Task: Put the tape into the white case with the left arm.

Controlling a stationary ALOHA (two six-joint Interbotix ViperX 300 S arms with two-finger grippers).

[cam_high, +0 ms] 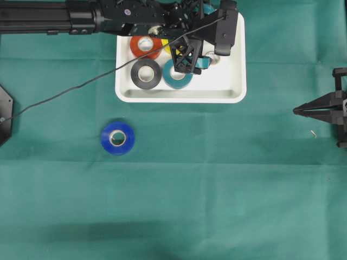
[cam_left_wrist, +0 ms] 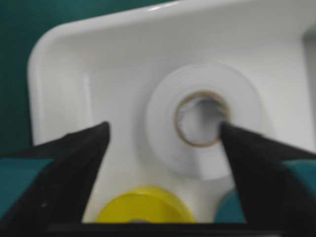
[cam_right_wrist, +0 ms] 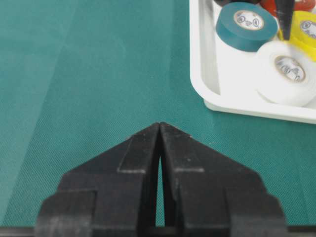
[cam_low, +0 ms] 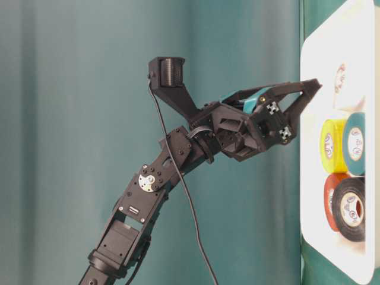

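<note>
Overhead view: the left arm's jaws [cam_high: 191,58] hang over the white case [cam_high: 236,91], spread apart and holding nothing. Just beside them lie a teal roll [cam_high: 177,76], a black roll [cam_high: 146,73] and a red roll [cam_high: 144,45]. A blue tape [cam_high: 118,138] lies alone on the green surface [cam_high: 217,179], well apart from these jaws and outside the case; it is probably the next roll to fetch. The right jaws [cam_high: 296,110] rest at the far edge, tips together.

Table-level view: the left jaws point into the case, close above the rolls, touching none that I can tell.

Left wrist view: a white tape [cam_left_wrist: 202,121] lies flat between the open tips, with a yellow roll [cam_left_wrist: 143,210] nearer the camera.

Right wrist view: the right jaws [cam_right_wrist: 159,129] are closed and empty, with the case up and to their right.

The blue tape looks light, stiff and smooth-sided. I would pinch it across the ring wall, one tip in the core and one outside.
</note>
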